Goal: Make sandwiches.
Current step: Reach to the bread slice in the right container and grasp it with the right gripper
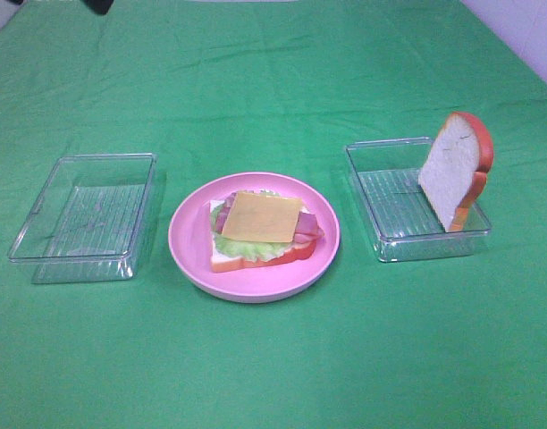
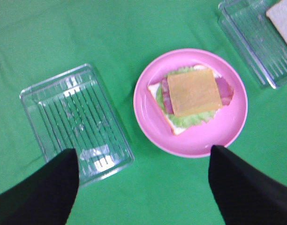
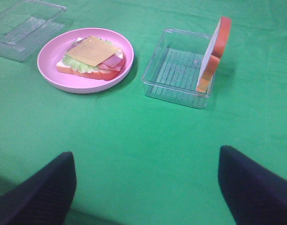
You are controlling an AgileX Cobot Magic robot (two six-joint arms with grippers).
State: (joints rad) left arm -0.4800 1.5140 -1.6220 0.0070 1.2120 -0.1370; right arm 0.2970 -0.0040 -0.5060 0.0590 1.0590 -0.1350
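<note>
The left gripper [image 2: 142,180] hangs above the green cloth [image 1: 273,80] with its two black fingers [image 2: 45,192] spread wide and nothing between them. Past its fingertips lies the round pink plate [image 2: 148,117], and beside that an empty clear plastic tray [image 2: 75,119]; neither finger touches plate or tray. The right gripper [image 3: 146,185] also stands spread apart and empty, its dark fingers [image 3: 38,192] over bare cloth, well apart from everything.

On the plate rests the open sandwich stack [image 1: 260,231]: a white bread slice with orange-red crust [image 1: 233,259] at the bottom, pale green lettuce [image 1: 247,246] over it, pink-red bacon strips [image 1: 309,225], and a yellow cheese square [image 1: 262,216] on top. The second bread slice [image 1: 457,165] stands upright on its edge in another clear tray [image 1: 385,206] on the right side of the exterior view, leaning against that tray's far right wall. The plate sits between the two trays, touching neither
</note>
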